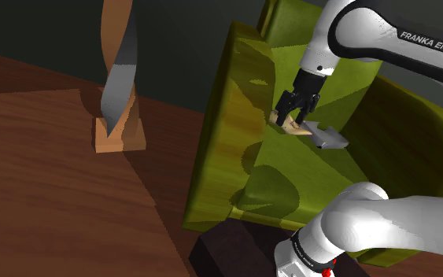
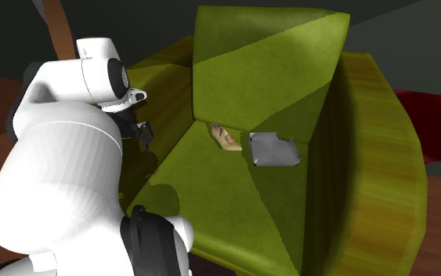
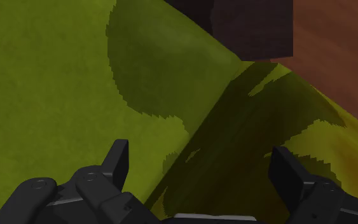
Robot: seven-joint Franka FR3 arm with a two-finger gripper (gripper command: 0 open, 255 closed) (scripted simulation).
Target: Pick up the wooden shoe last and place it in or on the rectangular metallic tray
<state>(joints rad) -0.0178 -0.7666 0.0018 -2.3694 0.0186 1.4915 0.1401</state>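
Green armchair (image 2: 211, 184) seat carries the pale shoe last (image 2: 226, 138) just beside the grey tray (image 2: 276, 150), by its back corner. End effector (image 1: 296, 108) hovers released off to the side of the last; grasping and placing remain.

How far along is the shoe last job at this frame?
Done: nothing; the shoe last lies on the green armchair seat beside the grey tray, not on it. In hand: the open pincer hangs empty above that seat. Left: grasping, lifting and setting it on the tray.
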